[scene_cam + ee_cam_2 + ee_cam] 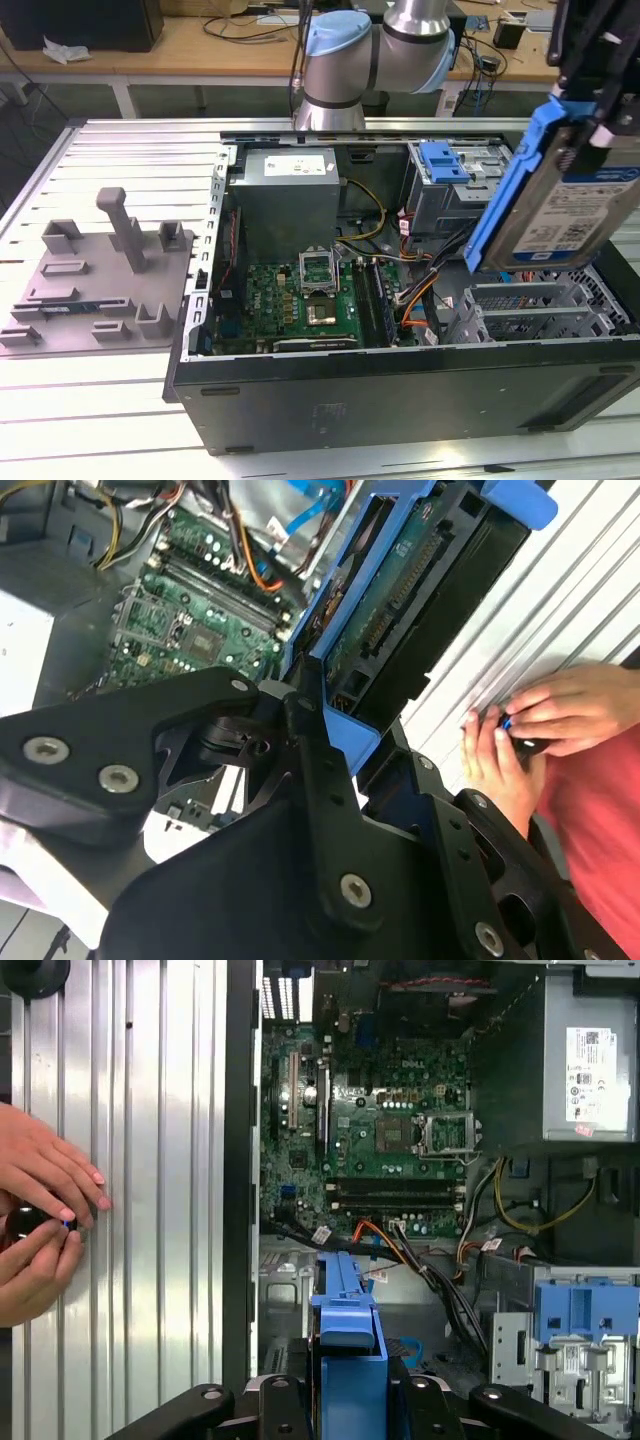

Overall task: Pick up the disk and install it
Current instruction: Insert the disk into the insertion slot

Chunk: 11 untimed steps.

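Robot hand clenched on the disk, silver drive in blue frame held tilted at the upper right of the exterior view, over the open computer case on the slatted worktop.

I see the disk, a flat rectangular silver hard drive with a white-and-blue label and blue plastic frame. It is clamped in the gripper, lifted and steeply tilted above the open computer case at the exterior view's right edge.
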Each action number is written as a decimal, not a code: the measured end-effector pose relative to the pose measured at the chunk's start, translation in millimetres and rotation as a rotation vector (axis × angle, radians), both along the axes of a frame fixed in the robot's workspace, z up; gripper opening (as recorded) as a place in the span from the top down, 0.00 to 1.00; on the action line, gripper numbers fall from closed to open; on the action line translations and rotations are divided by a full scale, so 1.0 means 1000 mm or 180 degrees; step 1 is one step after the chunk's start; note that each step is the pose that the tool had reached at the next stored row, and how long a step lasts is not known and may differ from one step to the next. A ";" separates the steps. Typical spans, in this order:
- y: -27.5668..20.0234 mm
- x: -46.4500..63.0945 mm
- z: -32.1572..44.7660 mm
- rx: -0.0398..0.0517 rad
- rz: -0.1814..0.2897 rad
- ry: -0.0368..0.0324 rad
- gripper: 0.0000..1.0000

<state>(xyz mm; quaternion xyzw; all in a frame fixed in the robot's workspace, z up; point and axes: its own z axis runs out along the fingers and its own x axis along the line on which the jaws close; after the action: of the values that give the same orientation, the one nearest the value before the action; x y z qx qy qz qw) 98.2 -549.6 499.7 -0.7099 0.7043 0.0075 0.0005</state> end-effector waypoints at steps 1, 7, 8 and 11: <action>-0.0007 0.004 -0.0001 0.0000 0.0000 0.0000 0.63; -0.0032 0.020 -0.0005 -0.0001 0.0000 0.0000 0.63; -0.0032 0.020 -0.0005 -0.0001 0.0000 0.0000 0.63; -0.0032 0.020 -0.0006 -0.0001 0.0000 0.0000 0.63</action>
<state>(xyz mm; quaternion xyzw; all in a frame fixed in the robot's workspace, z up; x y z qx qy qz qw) 117.9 -552.8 499.2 -0.7099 0.7043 0.0074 0.0004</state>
